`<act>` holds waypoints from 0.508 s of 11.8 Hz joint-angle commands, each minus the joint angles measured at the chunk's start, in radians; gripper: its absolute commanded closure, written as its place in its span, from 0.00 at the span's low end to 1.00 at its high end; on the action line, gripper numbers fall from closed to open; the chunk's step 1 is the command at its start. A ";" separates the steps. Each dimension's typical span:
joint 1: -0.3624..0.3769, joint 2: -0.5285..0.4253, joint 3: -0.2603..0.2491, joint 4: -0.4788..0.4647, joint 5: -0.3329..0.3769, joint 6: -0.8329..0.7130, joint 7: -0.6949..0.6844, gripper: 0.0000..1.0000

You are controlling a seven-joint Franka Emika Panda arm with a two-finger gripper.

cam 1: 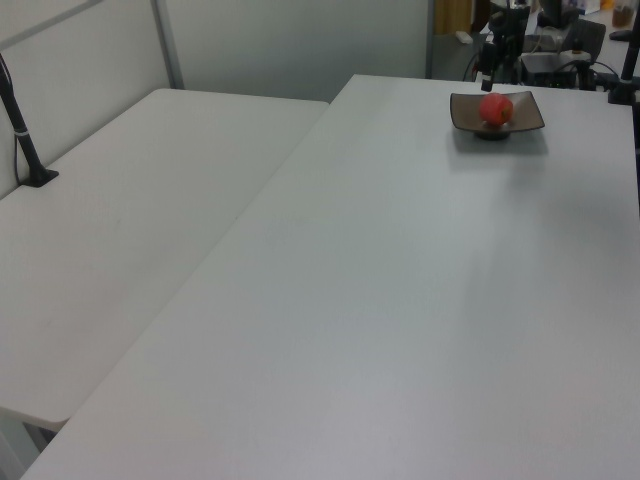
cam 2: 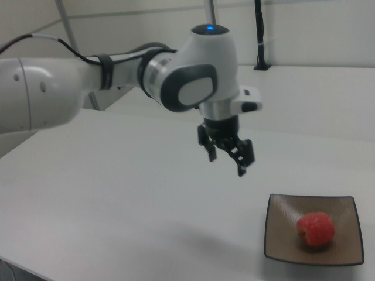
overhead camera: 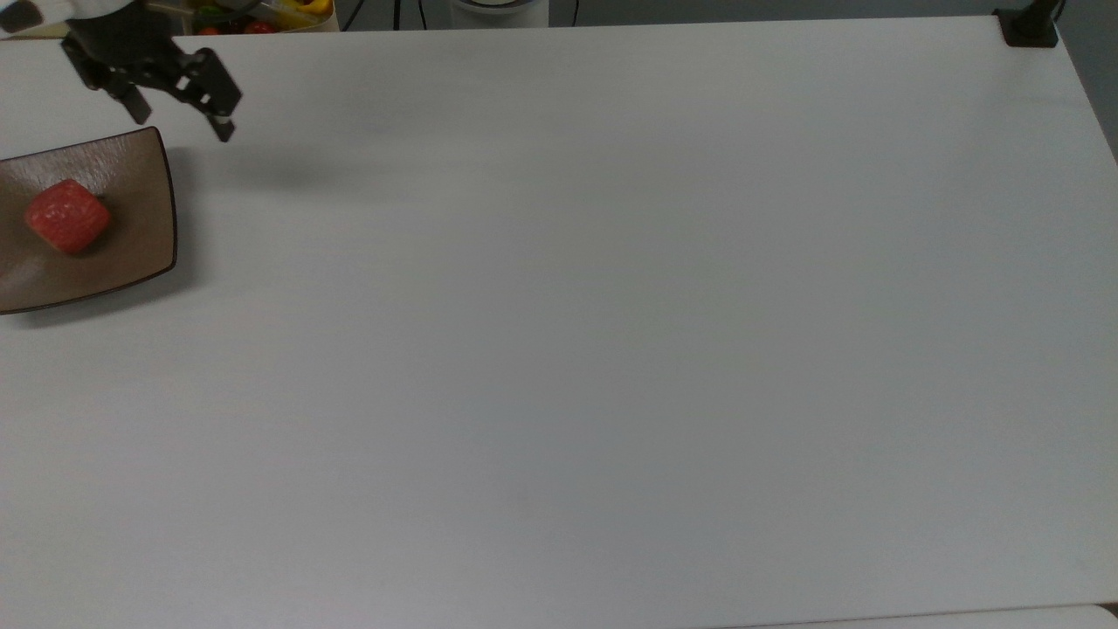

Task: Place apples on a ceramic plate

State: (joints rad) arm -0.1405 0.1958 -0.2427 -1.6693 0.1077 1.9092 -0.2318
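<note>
A wide white table (overhead camera: 611,349) lies mostly bare. Near the top view's left edge sits a brown squarish plate (overhead camera: 140,253) (cam 1: 525,110) (cam 2: 281,234), partly cut off by the frame. A red apple (overhead camera: 67,217) (cam 1: 495,108) (cam 2: 315,228) rests on the plate, probably near its middle. The black pincer (overhead camera: 183,127) (cam 2: 227,164) hangs above the table just beside the plate, fingers spread wide, holding nothing.

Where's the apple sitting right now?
The apple lies on the ceramic plate at the top view's far left edge of the table, with the open gripper raised above the plate's upper right corner.
</note>
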 commanded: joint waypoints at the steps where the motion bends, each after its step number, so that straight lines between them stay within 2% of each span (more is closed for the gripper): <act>1: 0.106 -0.157 0.009 -0.101 -0.016 -0.073 0.025 0.00; 3: 0.152 -0.223 0.051 -0.104 -0.068 -0.162 0.028 0.00; 6: 0.235 -0.280 0.054 -0.119 -0.086 -0.171 0.104 0.00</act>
State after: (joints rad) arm 0.0353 -0.0194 -0.1907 -1.7389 0.0511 1.7459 -0.1964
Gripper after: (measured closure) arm 0.000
